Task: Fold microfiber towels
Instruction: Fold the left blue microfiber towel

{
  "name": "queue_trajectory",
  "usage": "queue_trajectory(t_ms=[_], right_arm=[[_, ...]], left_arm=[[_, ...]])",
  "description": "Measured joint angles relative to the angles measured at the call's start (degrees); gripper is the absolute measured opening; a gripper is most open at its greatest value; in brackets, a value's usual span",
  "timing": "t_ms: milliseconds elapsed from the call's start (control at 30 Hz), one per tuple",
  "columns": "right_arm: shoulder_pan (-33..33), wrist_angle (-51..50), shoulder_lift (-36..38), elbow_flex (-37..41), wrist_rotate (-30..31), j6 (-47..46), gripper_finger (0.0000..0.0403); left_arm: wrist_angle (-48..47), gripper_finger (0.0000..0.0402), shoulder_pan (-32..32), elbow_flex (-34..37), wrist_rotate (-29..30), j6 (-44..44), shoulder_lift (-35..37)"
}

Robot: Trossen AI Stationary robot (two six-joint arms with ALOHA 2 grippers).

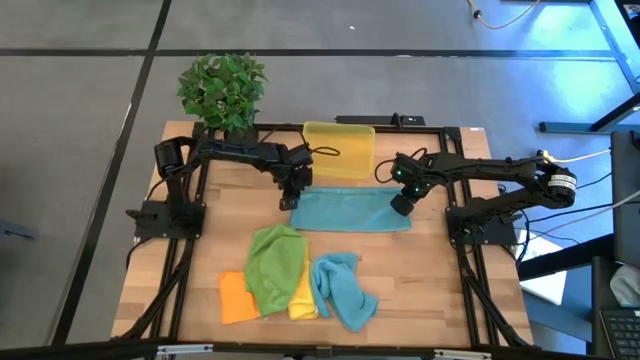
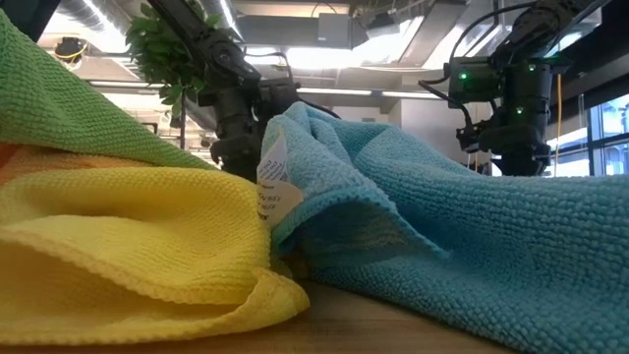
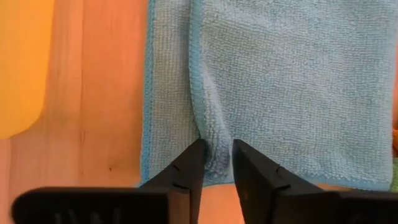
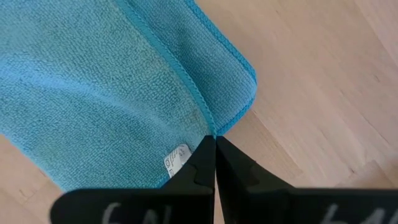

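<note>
Both tools pinch the folded teal towel [image 1: 350, 211]; grips partly hidden

Both end effectors [image 1: 295, 197] [image 1: 402, 204] low, pinching.

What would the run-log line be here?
left gripper: pinching teal towel edge | right gripper: shut on opposite corner | pile: unfolded

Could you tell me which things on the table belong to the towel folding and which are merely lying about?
Part of the job:
- folded teal towel, pinched at its ends by the left tool and right tool
- green towel
- orange towel
- yellow towel
- crumpled teal towel

Just lying about:
- yellow bin
- potted plant
</note>
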State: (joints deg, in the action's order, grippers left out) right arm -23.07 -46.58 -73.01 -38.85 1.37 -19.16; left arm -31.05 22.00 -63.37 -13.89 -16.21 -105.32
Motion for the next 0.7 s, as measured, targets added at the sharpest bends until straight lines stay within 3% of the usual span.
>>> queue_trajectory(t_ms=[233,700], right_arm=[[0.0,0.0,0.0,0.0,0.0,0.0,0.0005],[0.0,0.3,0.0,0.0,0.3,0.0,0.0005]], left_arm=[[0.0,0.0004,0.4,0.0,0.3,-0.7,0.0],[-3.1,0.0,-0.3,0.0,5.4,-0.5,6.6]])
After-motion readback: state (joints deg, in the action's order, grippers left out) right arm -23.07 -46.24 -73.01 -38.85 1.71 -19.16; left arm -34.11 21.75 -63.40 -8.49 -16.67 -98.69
